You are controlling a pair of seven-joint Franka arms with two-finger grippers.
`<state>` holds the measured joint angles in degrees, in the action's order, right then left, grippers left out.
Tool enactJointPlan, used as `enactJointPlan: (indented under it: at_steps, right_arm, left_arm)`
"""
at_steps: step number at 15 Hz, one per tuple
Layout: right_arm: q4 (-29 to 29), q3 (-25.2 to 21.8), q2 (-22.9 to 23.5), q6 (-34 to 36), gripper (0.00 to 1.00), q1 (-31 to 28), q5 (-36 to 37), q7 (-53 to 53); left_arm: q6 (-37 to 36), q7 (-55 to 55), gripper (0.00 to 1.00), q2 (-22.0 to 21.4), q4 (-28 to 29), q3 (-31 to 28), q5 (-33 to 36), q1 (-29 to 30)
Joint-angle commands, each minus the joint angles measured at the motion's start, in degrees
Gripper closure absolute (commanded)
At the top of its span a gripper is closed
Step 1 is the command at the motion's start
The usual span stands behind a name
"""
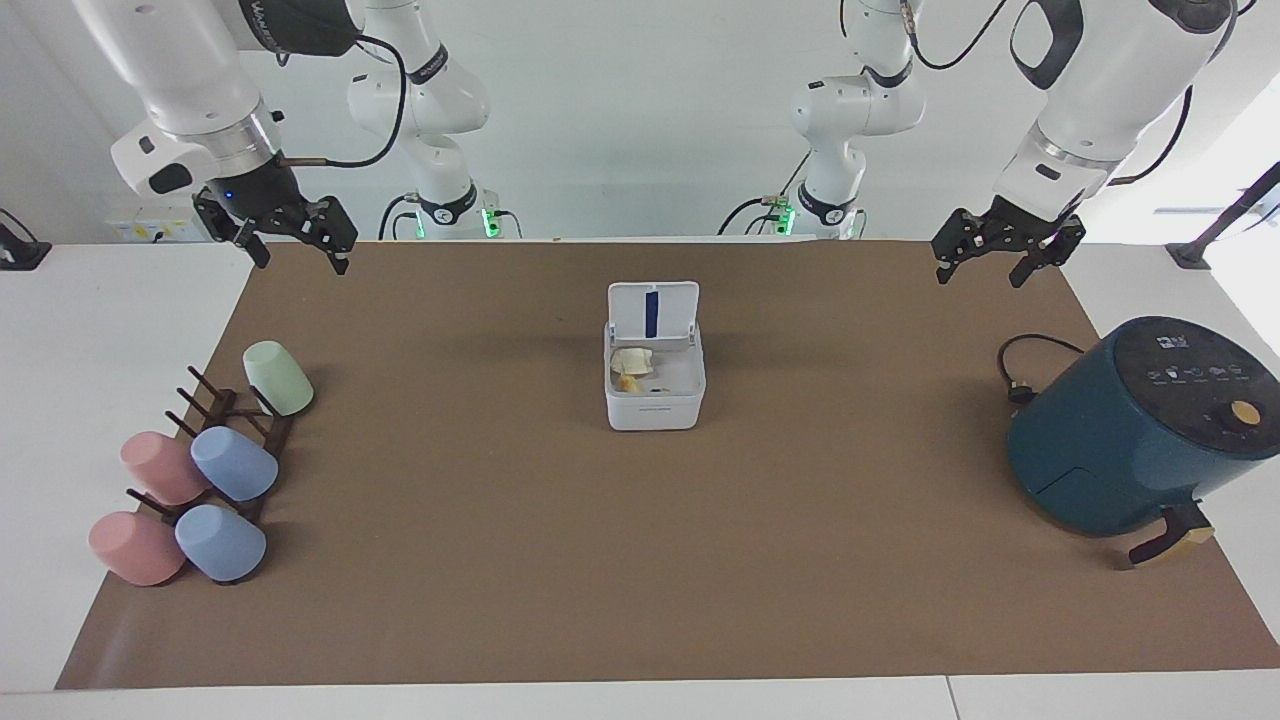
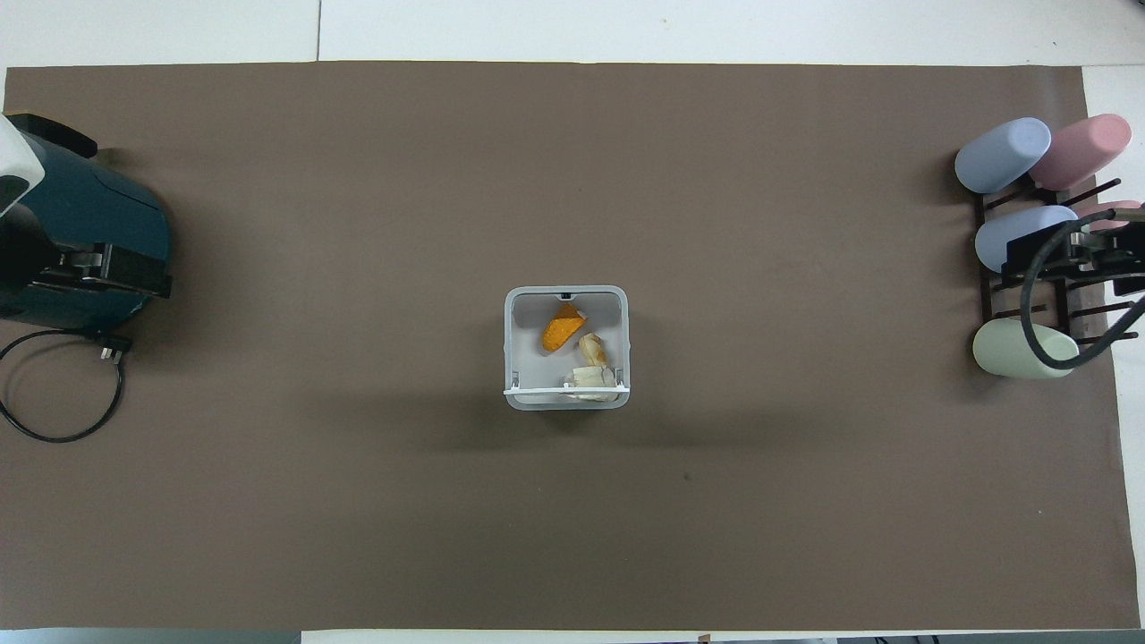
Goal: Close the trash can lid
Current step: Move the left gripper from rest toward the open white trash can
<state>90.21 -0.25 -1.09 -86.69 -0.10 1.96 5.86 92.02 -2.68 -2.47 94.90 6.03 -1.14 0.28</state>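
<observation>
The small white trash can [image 1: 655, 408] stands at the middle of the brown mat, also in the overhead view [image 2: 567, 292]. Its lid [image 1: 652, 312] stands upright and open on the hinge at the side nearer the robots, blue stripe showing; from overhead the lid [image 2: 537, 391] is seen edge-on. Orange and pale scraps lie inside. My right gripper [image 1: 300, 255] hangs open and empty in the air toward the right arm's end, over the cup rack from overhead [image 2: 1069, 250]. My left gripper [image 1: 982, 270] hangs open and empty toward the left arm's end. Both are well apart from the can.
A dark teal air fryer [image 1: 1140, 430] with its black cord [image 1: 1020, 370] sits at the left arm's end, also in the overhead view [image 2: 80, 224]. A dark rack [image 1: 235, 420] with several pastel cups sits at the right arm's end.
</observation>
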Motion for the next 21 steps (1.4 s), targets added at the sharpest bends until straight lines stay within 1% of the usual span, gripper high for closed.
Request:
enactJointPlan:
  at_steps: [1,6,8,9,10,11,12,13,14,16,17,19,21]
  right_arm:
    - [1.55,0.17,-1.19,-0.68,0.0,-0.25,-0.03,-0.94]
    - [1.55,0.17,-1.19,-0.68,0.0,-0.25,-0.03,-0.94]
    - [1.55,0.17,-1.19,-0.68,0.0,-0.25,-0.03,-0.94]
    - [1.55,0.17,-1.19,-0.68,0.0,-0.25,-0.03,-0.94]
    - [1.46,0.17,-1.19,-0.68,0.0,-0.25,-0.03,-0.94]
    - [1.55,0.17,-1.19,-0.68,0.0,-0.25,-0.03,-0.94]
    - [1.55,0.17,-1.19,-0.68,0.0,-0.25,-0.03,-0.94]
    - [1.55,0.17,-1.19,-0.68,0.0,-0.25,-0.03,-0.94]
    - [1.46,0.17,-1.19,-0.68,0.0,-0.25,-0.03,-0.94]
    - [1.55,0.17,-1.19,-0.68,0.0,-0.25,-0.03,-0.94]
    - [1.55,0.17,-1.19,-0.68,0.0,-0.25,-0.03,-0.94]
    - [1.46,0.17,-1.19,-0.68,0.0,-0.25,-0.03,-0.94]
    - [1.46,0.17,-1.19,-0.68,0.0,-0.25,-0.03,-0.94]
  left_arm:
    - [0.89,-0.13,0.0,-0.52,0.82,-0.49,-0.53,-0.71]
    - [0.71,-0.05,0.0,-0.78,1.26,-0.23,-0.71,-0.89]
    - [0.71,3.54,0.0,-0.87,1.61,-0.23,-0.8,-4.21]
    - [0.97,7.56,0.02,-1.65,2.74,-0.23,-0.8,-7.89]
    - [1.41,12.39,0.4,-2.71,4.67,-0.23,-0.8,-12.1]
    - [2.8,18.44,0.99,-4.63,8.17,-0.23,-0.8,-16.93]
    - [7.17,23.11,1.0,-7.43,13.42,-0.14,-0.8,-22.2]
    - [10.78,26.55,1.0,-9.29,17.04,-0.14,-1.14,-26.6]
    - [12.9,30.33,1.0,-9.83,19.51,-0.05,-1.67,-31.34]
    - [15.81,34.92,1.0,-8.26,20.5,-0.05,-2.81,-38.3]
    - [17.65,36.33,1.0,-7.21,20.77,-0.05,-3.17,-40.25]
    - [20.73,39.05,1.0,-3.88,20.51,-0.14,-3.17,-43.33]
    - [24.95,41.43,1.0,-1.41,20.24,-0.14,-3.17,-43.69]
